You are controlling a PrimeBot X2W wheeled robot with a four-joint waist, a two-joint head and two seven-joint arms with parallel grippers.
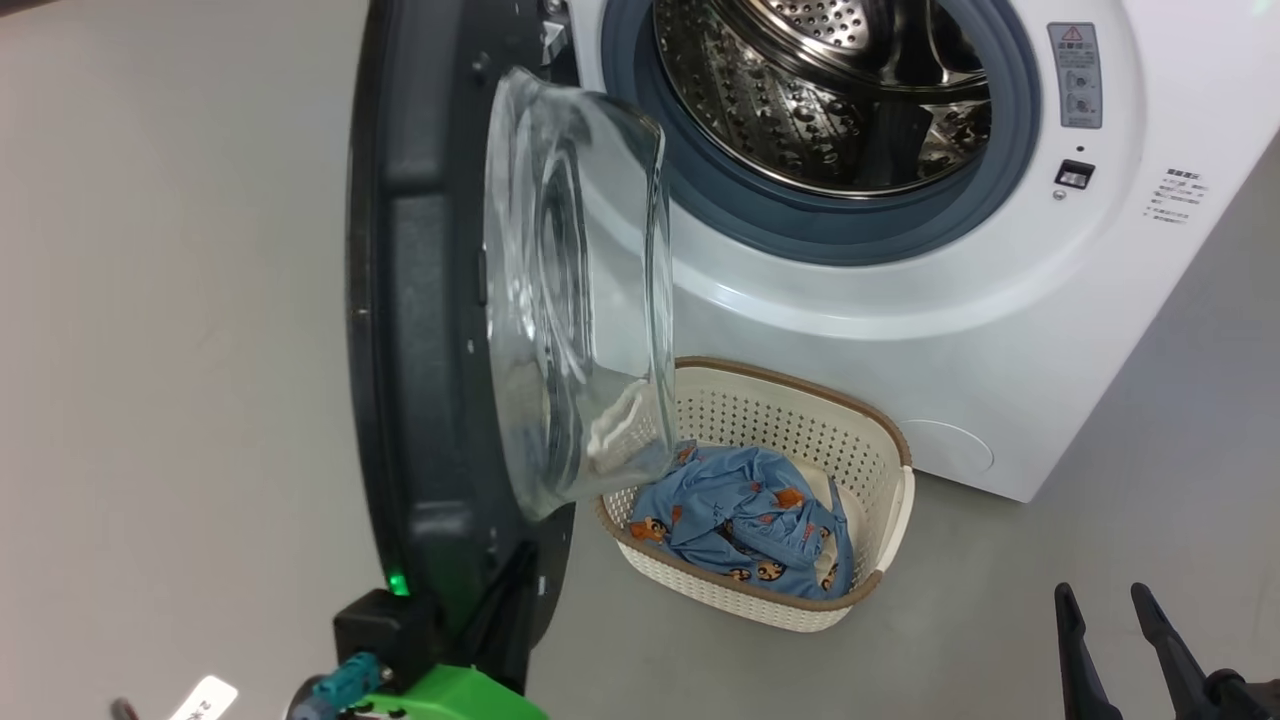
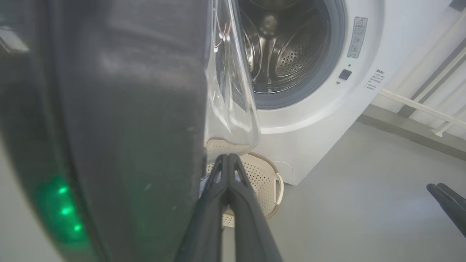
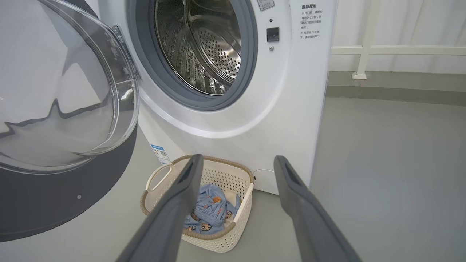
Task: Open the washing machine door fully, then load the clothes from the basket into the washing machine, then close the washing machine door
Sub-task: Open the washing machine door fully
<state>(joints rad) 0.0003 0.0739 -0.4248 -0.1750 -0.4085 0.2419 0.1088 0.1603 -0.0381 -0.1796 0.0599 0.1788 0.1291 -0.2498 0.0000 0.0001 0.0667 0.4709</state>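
Grey floor point(image 1: 1000, 620), door point(image 1: 420, 300) open, clothes point(image 1: 745, 525) in basket point(image 1: 800, 420)

You get bright, even light; the washing machine door point(image 2: 109, 127) looms blurred in your left wrist view, perhaps too close to focus.

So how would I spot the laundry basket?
Find the big white washing machine, its round door swung open. On the floor at its foot sits a small cream perforated basket, marked by its brown rim and the blue cartoon-print clothes inside.
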